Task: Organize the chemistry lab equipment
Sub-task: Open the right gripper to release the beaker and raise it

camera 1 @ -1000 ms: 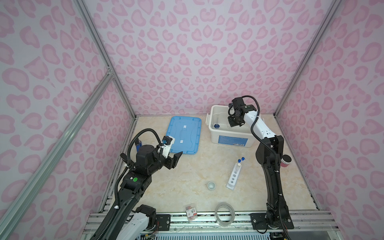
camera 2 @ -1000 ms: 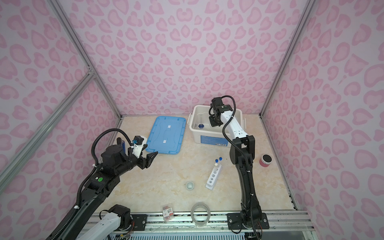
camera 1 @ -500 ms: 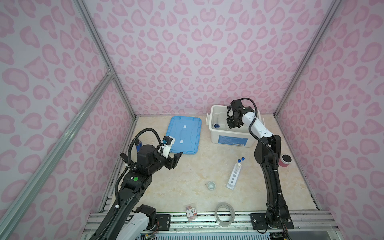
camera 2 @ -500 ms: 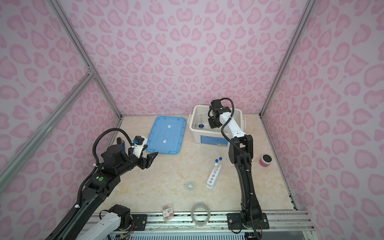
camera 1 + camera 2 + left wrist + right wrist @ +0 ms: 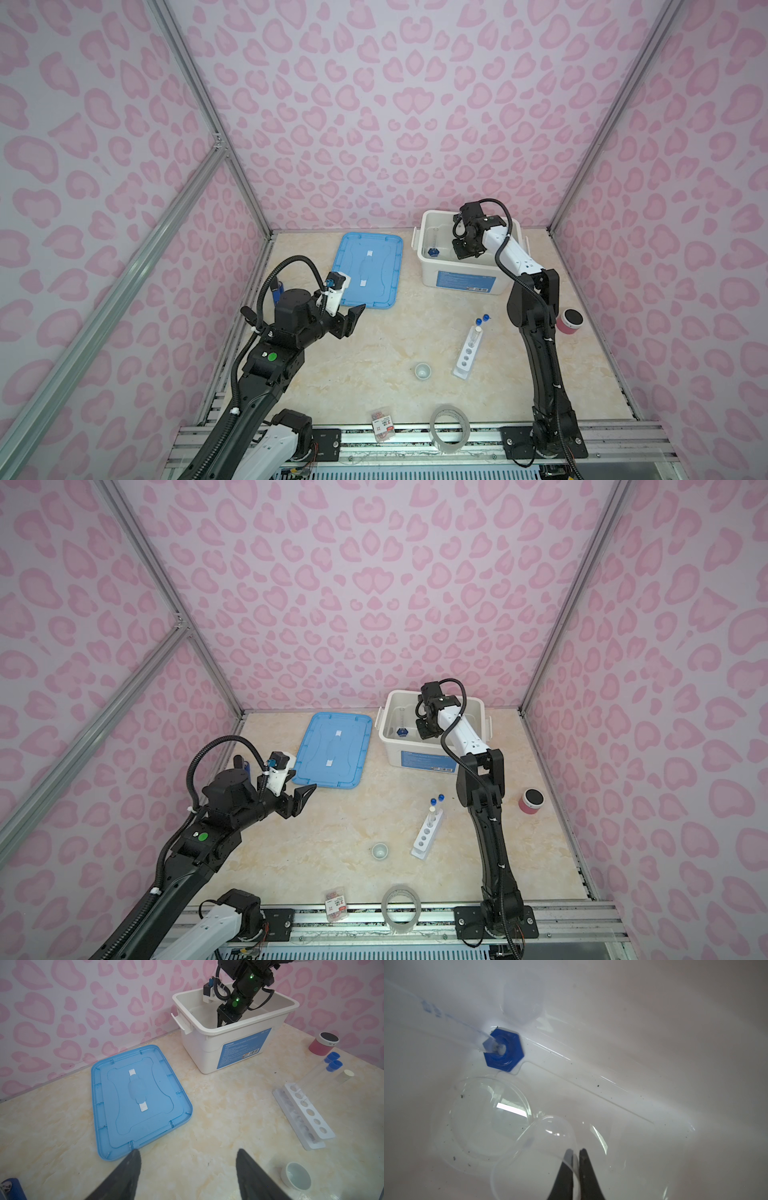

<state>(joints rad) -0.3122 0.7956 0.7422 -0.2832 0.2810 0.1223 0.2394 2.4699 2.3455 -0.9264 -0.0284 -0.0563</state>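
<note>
Inside the white bin (image 5: 465, 278) my right gripper (image 5: 576, 1150) is shut on the rim of a clear beaker, which is tilted. A clear round dish (image 5: 483, 1120) lies flat on the bin floor, next to the small blue-based cylinder (image 5: 503, 1050). My left gripper (image 5: 187, 1150) hangs open and empty over the table, near the blue lid (image 5: 139, 1101). The white six-hole rack (image 5: 467, 357) lies on the table with blue-capped test tubes (image 5: 480, 326) at its far end. A small white cup (image 5: 422, 370) stands to the rack's left.
The blue lid (image 5: 368, 270) lies flat to the left of the bin. A red jar with a black cap (image 5: 569, 321) stands by the right wall. At the front edge are a clear tape roll (image 5: 449, 428) and a small red-labelled packet (image 5: 382, 424).
My right gripper has shifted slightly left and lower inside the bin. The left arm has not moved.
</note>
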